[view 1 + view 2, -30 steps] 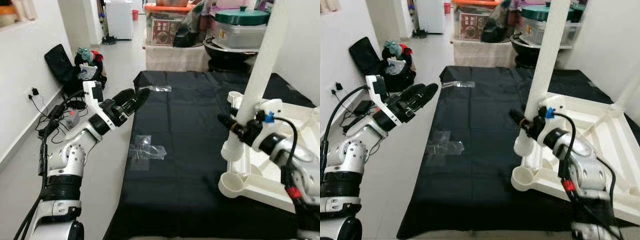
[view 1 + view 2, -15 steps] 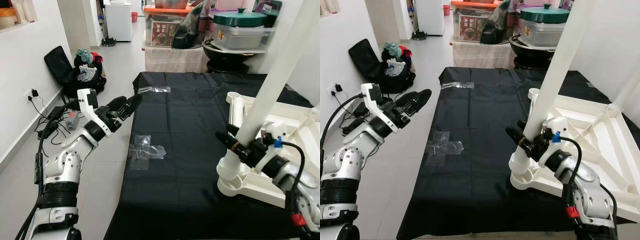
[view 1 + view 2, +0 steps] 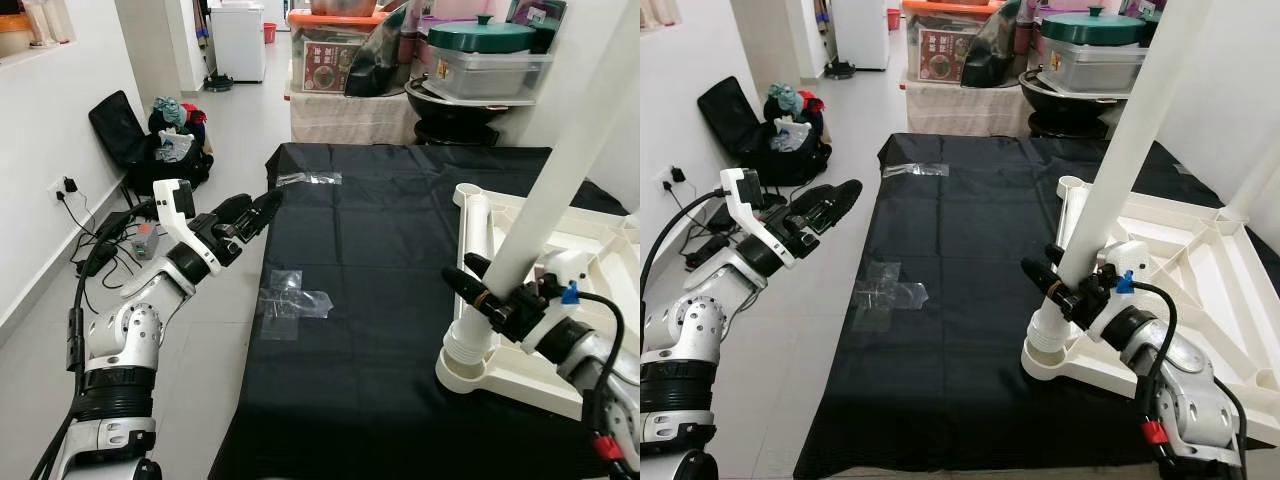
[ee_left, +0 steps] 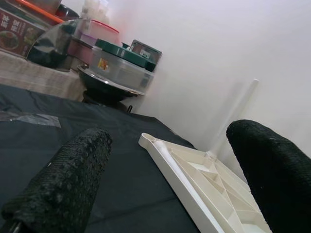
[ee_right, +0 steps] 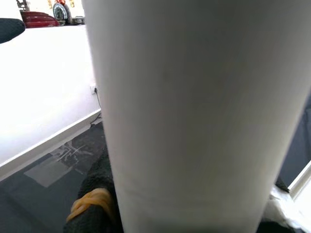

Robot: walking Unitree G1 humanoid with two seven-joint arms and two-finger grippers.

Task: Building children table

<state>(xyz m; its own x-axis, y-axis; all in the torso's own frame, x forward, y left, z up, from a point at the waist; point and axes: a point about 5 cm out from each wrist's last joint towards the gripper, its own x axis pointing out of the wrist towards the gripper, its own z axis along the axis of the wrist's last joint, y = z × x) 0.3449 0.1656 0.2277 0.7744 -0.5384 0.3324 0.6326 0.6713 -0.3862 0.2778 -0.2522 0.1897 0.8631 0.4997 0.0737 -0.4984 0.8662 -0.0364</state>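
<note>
An upturned white plastic tabletop (image 3: 1200,262) lies on the right side of a black cloth (image 3: 370,250). My right gripper (image 3: 482,291) is shut on a long white table leg (image 3: 1132,125). The leg's lower end sits in the round corner socket (image 3: 463,362) nearest me, and the leg leans up to the right. In the right wrist view the leg (image 5: 194,116) is right against the camera. A second white leg (image 3: 1252,190) stands at the far right corner. My left gripper (image 3: 252,210) hovers open off the cloth's left edge, its fingers (image 4: 63,184) wide apart with nothing between them.
Crumpled clear tape (image 3: 292,300) lies on the cloth mid-left, with another strip (image 3: 310,178) near its far edge. Behind the table stands a shelf with a lidded pot (image 3: 480,50) and boxes. Bags (image 3: 160,135) and cables (image 3: 110,235) lie on the floor to the left.
The right gripper has lowered the leg, bringing its bottom end from above the corner socket down into it. The left arm has drawn back slightly to the left.
</note>
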